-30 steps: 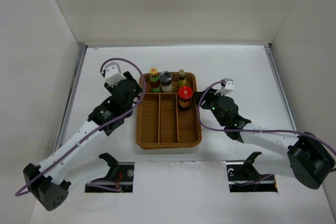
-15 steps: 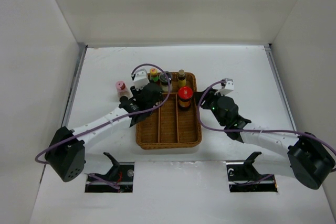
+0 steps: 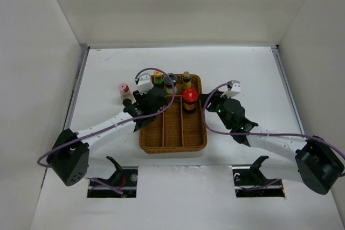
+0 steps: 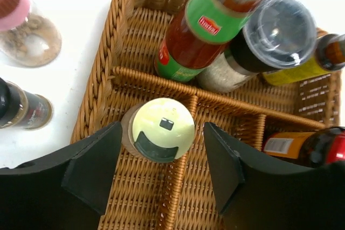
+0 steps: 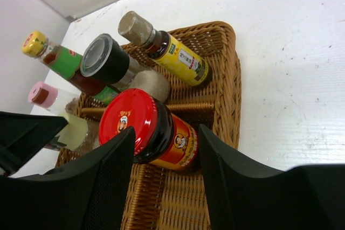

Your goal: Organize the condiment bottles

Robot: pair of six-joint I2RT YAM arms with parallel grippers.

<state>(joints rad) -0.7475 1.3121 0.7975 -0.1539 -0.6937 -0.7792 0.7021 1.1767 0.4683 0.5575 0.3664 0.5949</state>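
Observation:
A pale-yellow-capped bottle (image 4: 163,129) stands upright in the left lane of the brown wicker tray (image 4: 108,74). My left gripper (image 4: 163,136) hangs open over it, the right finger well clear. Along the tray's back row stand a yellow-capped red-sauce bottle (image 3: 157,74), a grey-lidded jar (image 3: 171,77) and a tan-capped bottle (image 3: 186,75). My right gripper (image 5: 167,133) hangs half open by the red-lidded jar (image 5: 126,122), which rests in the tray's right lane. A pink-capped jar (image 3: 124,88) and a dark bottle (image 4: 21,109) stand on the table left of the tray.
The tray (image 3: 172,133) has three long lanes in front of its back row. The pen's white walls rise at the left, back and right. Both arm bases sit at the near edge, with purple cables looping above the arms.
My left arm swung right from the table beside the tray to over the tray's left lane, uncovering the pink-capped jar. The right arm and red-lidded jar have not moved.

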